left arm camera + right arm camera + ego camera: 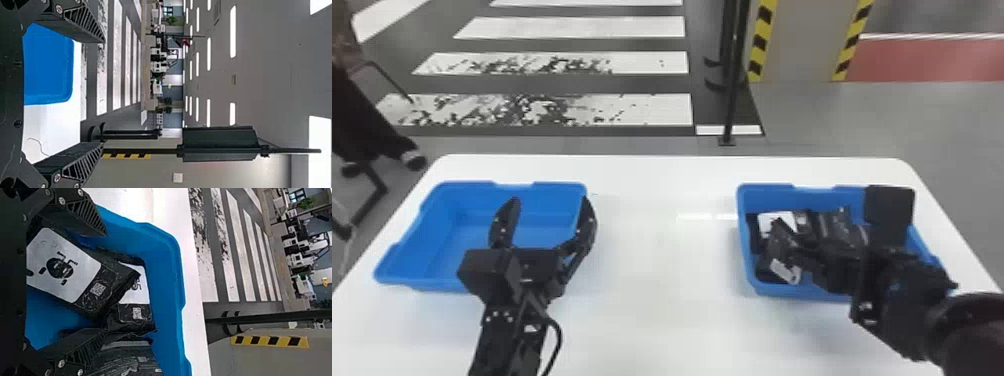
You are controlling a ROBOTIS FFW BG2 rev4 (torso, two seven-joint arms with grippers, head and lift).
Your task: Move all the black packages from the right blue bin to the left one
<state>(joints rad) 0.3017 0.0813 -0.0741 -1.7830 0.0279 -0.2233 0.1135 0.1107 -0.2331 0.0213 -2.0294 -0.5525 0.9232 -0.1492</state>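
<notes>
Your left gripper [551,200] hangs spread over the left blue bin [469,201]. Your right gripper [106,282] is spread astride a white-labelled black package [58,272] in the right bin; centre the fingers before squeezing its slick, crinkled film. Lift clear of the neighbouring package [133,319] and the smooth, rounded plastic rim [179,268] beyond.

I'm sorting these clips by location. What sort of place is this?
Probably a large indoor test or demonstration hall: crosswalk stripes mark the floor, rows of ceiling lights run overhead, and yellow-and-black hazard bands edge an upright surface.
</notes>
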